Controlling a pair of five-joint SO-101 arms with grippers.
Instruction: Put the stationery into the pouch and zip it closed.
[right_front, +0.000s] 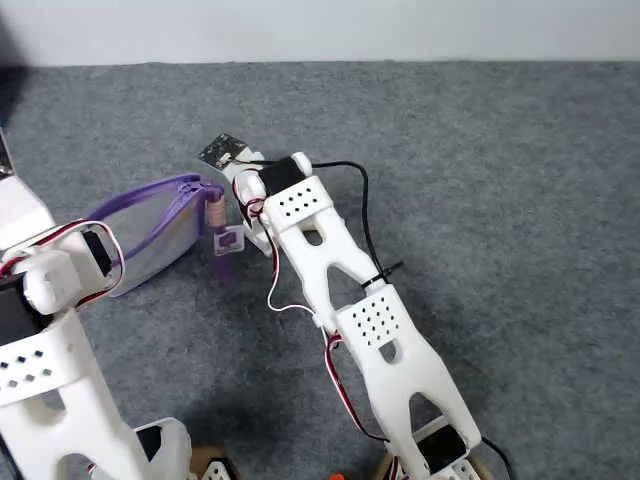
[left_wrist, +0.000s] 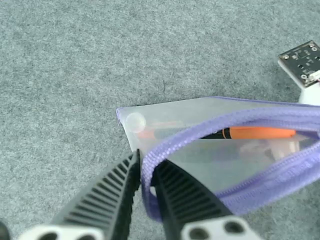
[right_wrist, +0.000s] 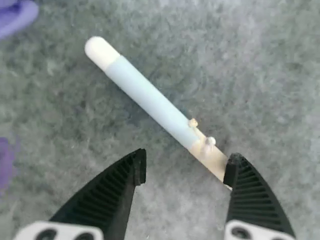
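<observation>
The left arm (right_front: 45, 330) stands at the left edge of the table (right_front: 500, 200), with its wrist at the left end of the pouch (right_front: 155, 235). In the left wrist view, the left end effector (left_wrist: 145, 162) is clenched on the pouch (left_wrist: 200, 125). Its two ribbed black fingers (left_wrist: 112, 187) pinch the purple zipper (left_wrist: 240, 117) at the closed corner, one finger on each side of the fabric edge.

The pouch hangs with its left end held above the grey table, left of centre. It is translucent with a purple zipper border. The zipper is open, and its two sides spread apart toward the right end. An orange pen (left_wrist: 260, 133) lies inside the pouch along the upper zipper edge. A pale item (left_wrist: 272, 148) lies just below it inside the pouch; what it is cannot be determined. A small purple tab (right_front: 228, 245) sits on the table at the right end of the pouch.

Just right of the pouch mouth, a light-blue pen (right_wrist: 150, 97) with a white cap lies on the table, outside the pouch. In the right wrist view, one purple corner of the pouch (right_wrist: 15, 12) is near the capped end.

The right arm (right_front: 330, 270) extends from the near edge of the table to this point. The right end effector (right_wrist: 186, 162) is released. Its fingers are spread wide above the pen, at the uncapped end. One fingertip (right_wrist: 235, 167) is beside the tan end of the pen; whether it touches cannot be determined.
</observation>
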